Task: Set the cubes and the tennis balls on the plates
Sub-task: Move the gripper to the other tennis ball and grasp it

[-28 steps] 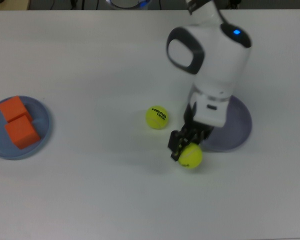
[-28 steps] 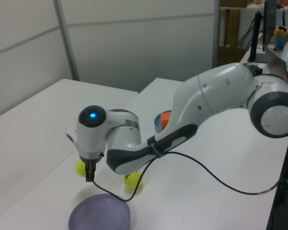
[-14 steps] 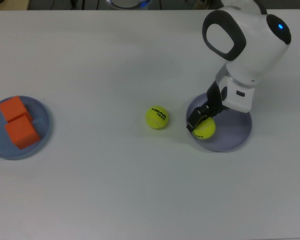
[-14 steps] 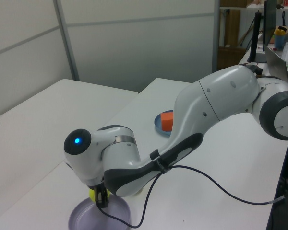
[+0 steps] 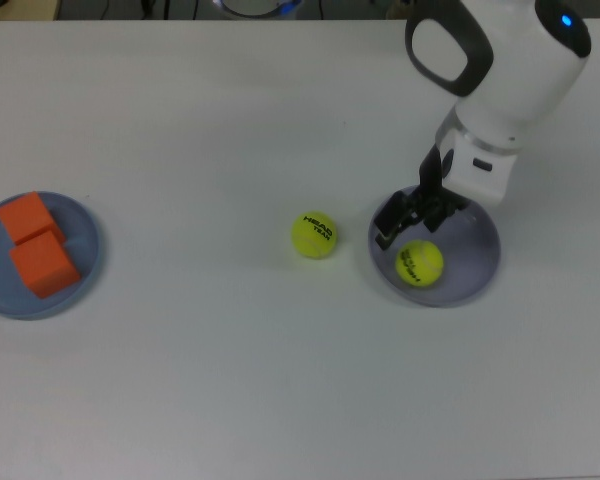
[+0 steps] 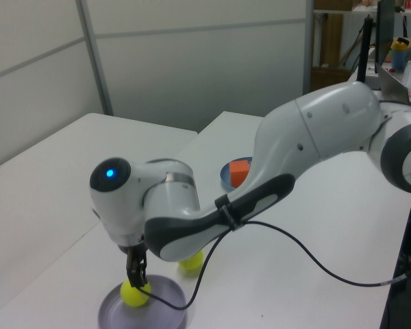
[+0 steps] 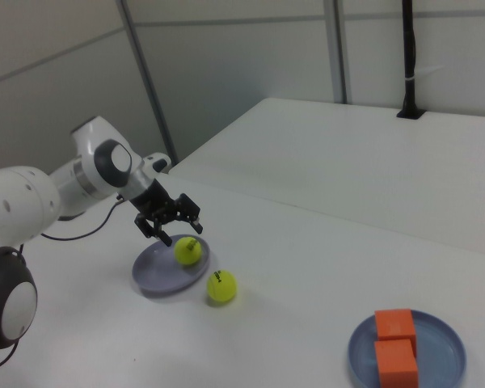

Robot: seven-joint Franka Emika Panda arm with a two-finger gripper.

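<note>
Now released: one tennis ball (image 5: 419,263) lies on the lavender plate (image 5: 480,270), gripper (image 5: 412,214) spread wide above it. Second ball (image 5: 314,235) remains on the table; both cubes (image 5: 37,246) on the blue plate (image 5: 88,262).

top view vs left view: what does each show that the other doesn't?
Only the top view: both orange cubes side by side on the blue plate, and the whole lavender plate.

Only the left view: the arm's rear links, its cable, and the room behind.

Both: the open gripper just above the ball on the lavender plate, and the second ball on the table.
</note>
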